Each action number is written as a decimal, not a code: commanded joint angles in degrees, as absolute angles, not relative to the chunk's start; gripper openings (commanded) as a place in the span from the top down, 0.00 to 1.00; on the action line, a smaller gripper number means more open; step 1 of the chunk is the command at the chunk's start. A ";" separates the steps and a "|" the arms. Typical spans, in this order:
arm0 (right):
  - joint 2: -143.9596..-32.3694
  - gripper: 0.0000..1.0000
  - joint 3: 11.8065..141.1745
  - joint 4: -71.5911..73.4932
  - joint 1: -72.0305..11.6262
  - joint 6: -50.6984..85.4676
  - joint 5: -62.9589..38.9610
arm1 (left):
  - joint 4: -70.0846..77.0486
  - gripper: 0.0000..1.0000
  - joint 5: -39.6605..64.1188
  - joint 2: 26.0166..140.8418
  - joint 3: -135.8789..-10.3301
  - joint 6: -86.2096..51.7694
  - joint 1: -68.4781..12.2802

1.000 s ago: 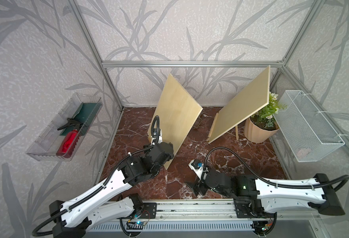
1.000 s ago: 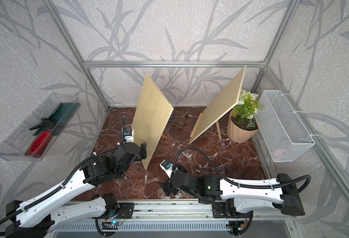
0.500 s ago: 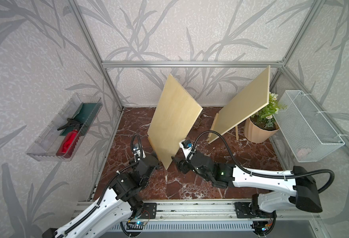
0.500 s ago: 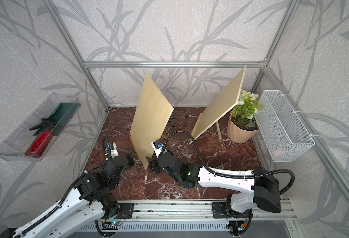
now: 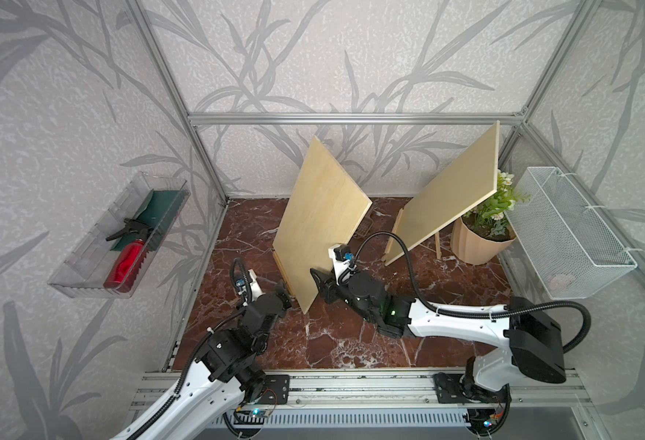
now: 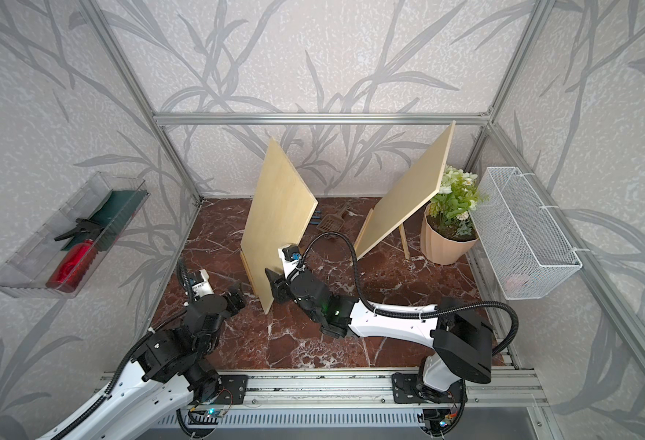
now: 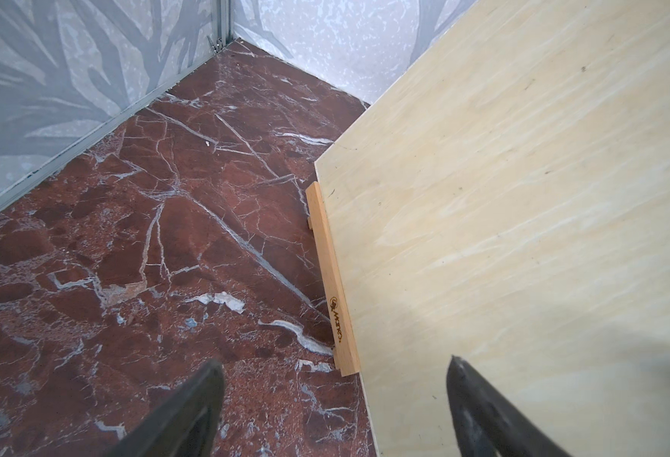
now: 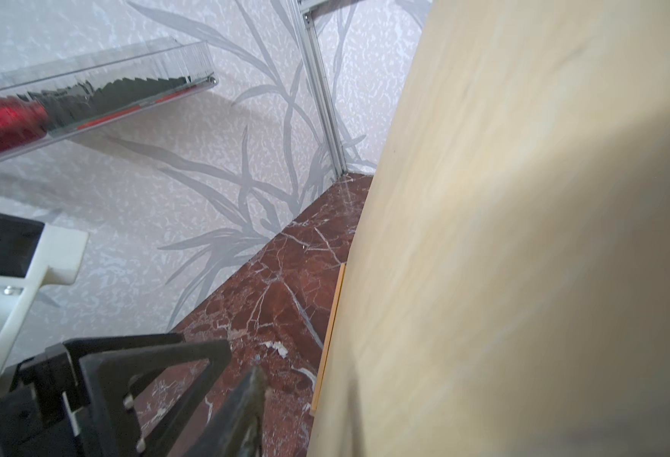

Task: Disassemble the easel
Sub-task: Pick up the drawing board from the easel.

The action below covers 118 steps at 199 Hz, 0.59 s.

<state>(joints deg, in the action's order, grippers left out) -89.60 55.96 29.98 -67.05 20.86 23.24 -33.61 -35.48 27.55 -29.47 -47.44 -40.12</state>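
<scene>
The near easel stands mid-floor with a pale plywood board [image 5: 320, 228] leaning on it; the board's lower edge rests on the wooden ledge strip [image 7: 331, 277]. My left gripper [image 5: 284, 295] is low at the ledge's near end, open wide. One of its fingertips [image 7: 454, 362] is in front of the board's face, the other over the floor. My right gripper [image 5: 319, 280] is at the board's lower right edge. Its one visible finger [image 8: 246, 407] stands clear of the board's face [image 8: 523, 237]; the other is hidden by the board. The easel's legs are hidden.
A second board on an easel [image 5: 446, 205] leans at the back right beside a potted plant [image 5: 480, 244]. A white wire basket [image 5: 568, 232] hangs on the right wall, a clear tray [image 5: 84, 266] with a red bottle on the left wall. A small scoop [image 6: 330, 221] lies behind the near board.
My right arm swung from the front centre up to the near board's lower right edge, its jaws narrowing. My left arm drew back from the board's face to the ledge's near end.
</scene>
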 commanded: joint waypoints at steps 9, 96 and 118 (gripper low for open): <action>-90.89 0.48 55.13 41.87 -66.74 17.69 26.44 | -32.87 0.13 -36.46 27.11 -28.66 -49.32 -39.82; -94.07 0.54 54.11 53.98 -66.18 13.74 29.18 | -32.34 0.13 -36.44 26.57 -27.83 -50.10 -39.73; -95.49 0.59 53.99 57.58 -65.64 12.89 28.40 | -32.17 0.13 -36.26 26.55 -27.76 -50.12 -39.78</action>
<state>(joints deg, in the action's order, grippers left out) -94.32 54.11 49.76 -66.02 14.76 28.34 -32.47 -35.24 27.07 -28.64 -48.31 -40.05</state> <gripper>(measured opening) 0.446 0.873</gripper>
